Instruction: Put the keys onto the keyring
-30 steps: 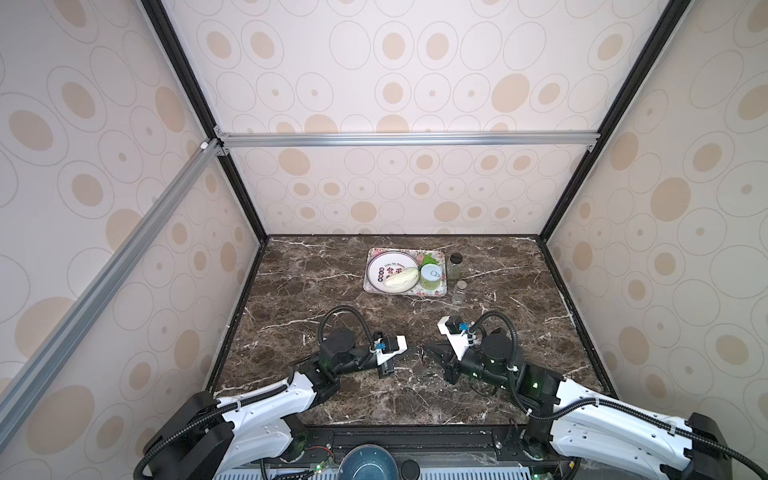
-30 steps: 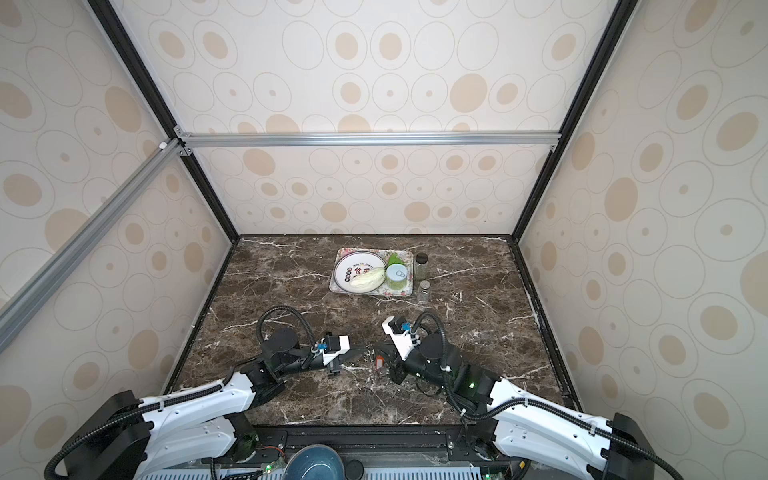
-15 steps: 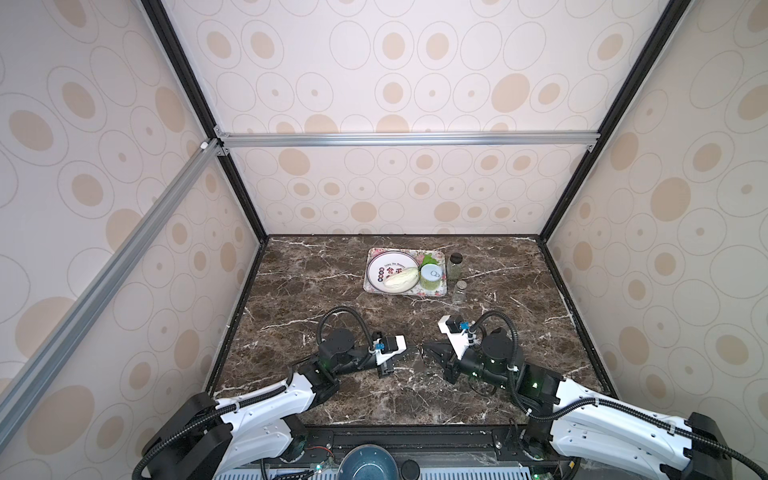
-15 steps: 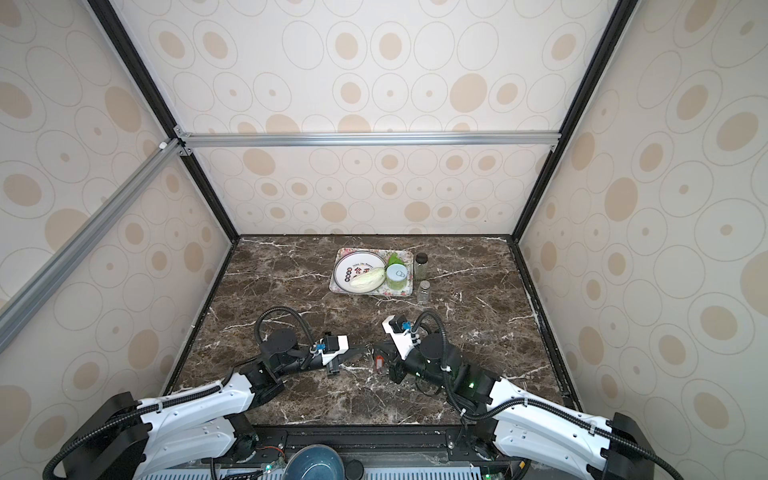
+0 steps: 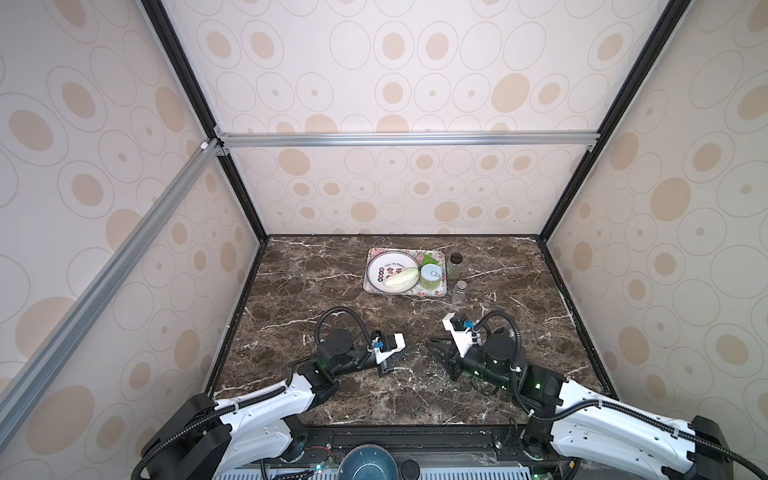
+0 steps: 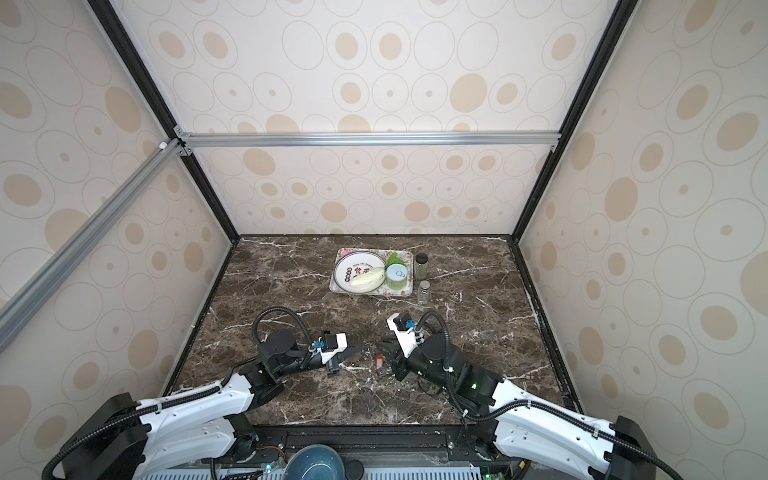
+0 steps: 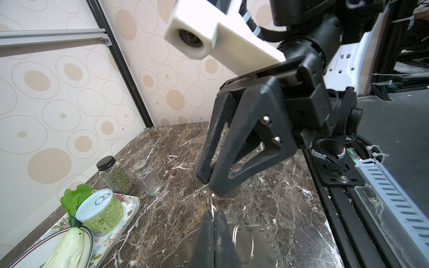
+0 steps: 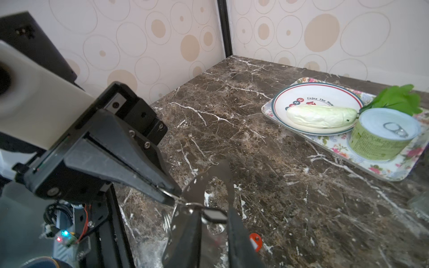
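The fingers of the right gripper are covering the nearest part of the keyring and part of the red tag beside them. The black tag between them is showing blurred, its label unreadable. In the left wrist view the left gripper is hiding the keyring's middle, and the picture's edge is cutting off the rest. A glass jar, well away from the right gripper, is showing blurred and cut off.

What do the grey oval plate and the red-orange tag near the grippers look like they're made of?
The grey plate is probably thin sheet metal with a dull, brushed-looking finish: it is flat and thin-edged, with small punched holes along its rim. The red-orange tag is likely plastic: smooth, evenly coloured, with a neat round hole.
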